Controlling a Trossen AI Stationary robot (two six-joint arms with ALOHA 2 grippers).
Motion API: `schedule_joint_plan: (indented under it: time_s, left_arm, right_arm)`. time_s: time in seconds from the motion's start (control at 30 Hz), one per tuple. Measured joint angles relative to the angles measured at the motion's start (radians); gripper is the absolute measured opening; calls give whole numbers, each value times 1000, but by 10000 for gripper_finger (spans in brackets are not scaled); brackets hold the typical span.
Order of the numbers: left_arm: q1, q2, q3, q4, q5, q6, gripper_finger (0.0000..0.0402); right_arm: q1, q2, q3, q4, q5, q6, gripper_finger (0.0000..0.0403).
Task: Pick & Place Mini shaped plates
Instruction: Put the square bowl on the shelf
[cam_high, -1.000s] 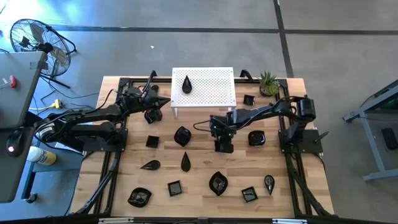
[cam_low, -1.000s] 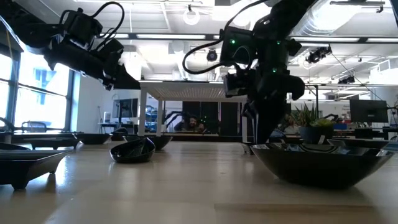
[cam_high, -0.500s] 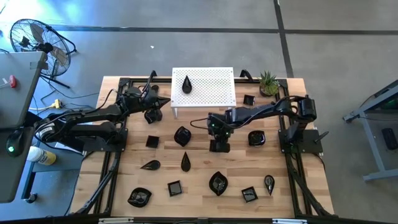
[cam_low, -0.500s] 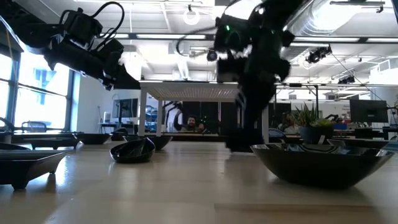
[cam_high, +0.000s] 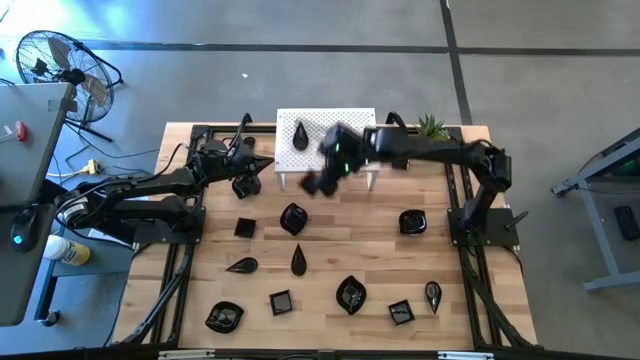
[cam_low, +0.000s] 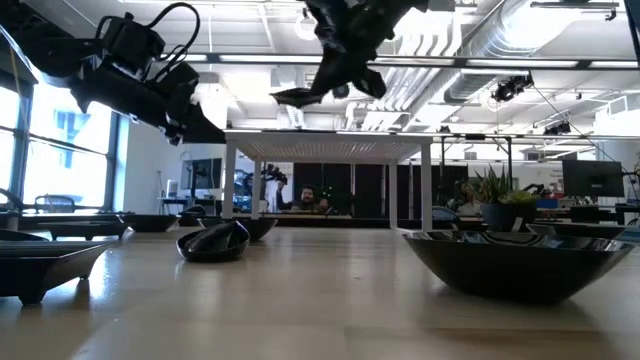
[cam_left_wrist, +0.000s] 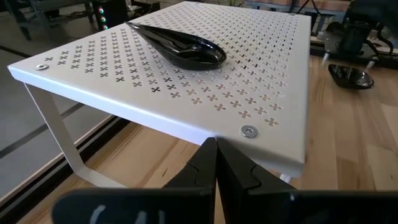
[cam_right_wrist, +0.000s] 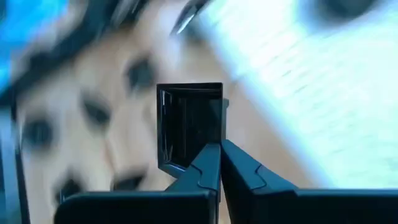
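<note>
My right gripper (cam_high: 328, 168) is in the air at the near edge of the white perforated stand (cam_high: 340, 145), shut on a small square black dish (cam_right_wrist: 189, 121), which also shows in the low view as the dish (cam_low: 298, 96) high above the table. A teardrop dish (cam_left_wrist: 180, 46) lies on the stand's top. Several more black dishes rest on the wooden table, among them a leaf-shaped one (cam_high: 293, 218) and a rounded one (cam_high: 413, 222). My left gripper (cam_left_wrist: 216, 163) waits, shut, just off the stand's near left corner. My right gripper pinches the square dish by one rim (cam_right_wrist: 202, 155), between its two fingers. The dish is lifted clear of the table and sticks out ahead of the fingertips, tilted in the low view.
A small green potted plant (cam_high: 432, 132) stands at the table's far right beside the stand. A small square dish (cam_high: 400, 160) lies near it. Dishes are scattered over the table's near half (cam_high: 351, 295). A large dish (cam_low: 520, 262) fills the low view's right foreground.
My right gripper has risen from the table's middle and swung fast toward the far left, up to the stand's near edge, carrying the square dish clear of the table. My left arm has kept still.
</note>
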Motion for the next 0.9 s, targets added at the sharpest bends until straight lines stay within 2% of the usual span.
schedule_joint_plan:
  time_s: [0.2, 0.4, 0.6, 0.9]
  left_arm:
    - [0, 0, 1, -9, 0, 0, 0]
    - [0, 0, 1, -9, 0, 0, 0]
    - [0, 0, 1, -8, 0, 0, 0]
    - [0, 0, 1, -8, 0, 2, 0]
  right_arm:
    - [-168, -2, 53, 6, 23, 189, 2]
    - [-289, 0, -72, 148, -41, 341, 1]
    - [-311, 0, -160, 246, -79, 465, 2]
    - [-315, -4, -165, 225, -26, 522, 2]
